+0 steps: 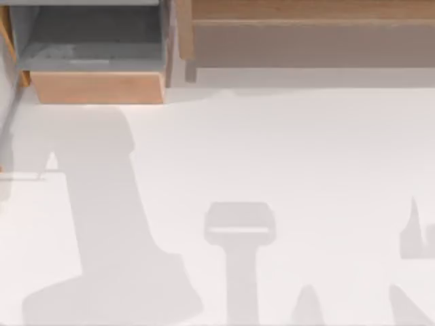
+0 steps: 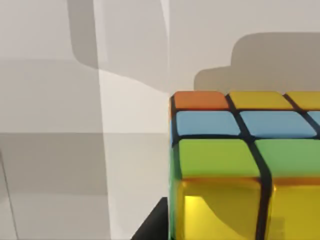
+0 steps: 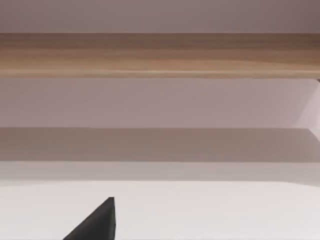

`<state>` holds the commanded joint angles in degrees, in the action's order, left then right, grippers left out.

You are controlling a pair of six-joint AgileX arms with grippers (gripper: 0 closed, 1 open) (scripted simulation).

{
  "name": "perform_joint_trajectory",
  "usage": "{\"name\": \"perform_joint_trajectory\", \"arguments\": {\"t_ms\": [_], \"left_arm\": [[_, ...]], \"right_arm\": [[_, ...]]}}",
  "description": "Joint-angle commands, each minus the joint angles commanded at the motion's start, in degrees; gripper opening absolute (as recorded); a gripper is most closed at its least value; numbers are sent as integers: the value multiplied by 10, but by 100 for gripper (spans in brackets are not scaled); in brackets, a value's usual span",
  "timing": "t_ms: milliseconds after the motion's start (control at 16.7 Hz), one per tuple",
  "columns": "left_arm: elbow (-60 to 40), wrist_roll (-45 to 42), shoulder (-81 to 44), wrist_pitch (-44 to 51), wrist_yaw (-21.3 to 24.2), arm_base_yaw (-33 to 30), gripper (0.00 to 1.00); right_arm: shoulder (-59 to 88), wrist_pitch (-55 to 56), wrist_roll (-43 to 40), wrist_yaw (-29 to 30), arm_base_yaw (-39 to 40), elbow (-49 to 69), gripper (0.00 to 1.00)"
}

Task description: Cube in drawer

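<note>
- Left claw: a dark part sits right against the cube's lower edge. Cannot tell whether clenched or released.
- Cube: directly at the left claw, very close in the left wrist view. Orange, yellow, blue and green tiles with dark grid lines, and a glossy yellow face nearest.
- Step in hand, as judged: transport of the cube toward the drawer. Likely held and lifted, given how close it sits to the claw, though the grip cannot be confirmed.
- Right claw: facing the shelf from near the bench. Parked, as judged. State: cannot tell.
- Bench: pale surface beyond both claws, crossed by arm shadows.
- Drawer: farther out from the left claw, pulled open, tan front panel toward the bench, grey floor exposed.
- Shelf: long brown wood, beyond the right claw and beside the drawer.
- Next move, as judged: bring the left claw over the grey floor, clear of the tan front panel, lower it, then release.
- Brands, labels, writing: none legible on the cube, drawer or shelf.
</note>
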<state>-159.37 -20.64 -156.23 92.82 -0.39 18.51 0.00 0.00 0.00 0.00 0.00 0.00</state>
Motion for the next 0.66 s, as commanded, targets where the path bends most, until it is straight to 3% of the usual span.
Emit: {"name": "perform_joint_trajectory", "arguments": {"t_ms": [300,660], "left_arm": [[0,0,0,0,0,0,98],[0,0,0,0,0,0,100]], "right_arm": [[0,0,0,0,0,0,100],[0,0,0,0,0,0,100]]}}
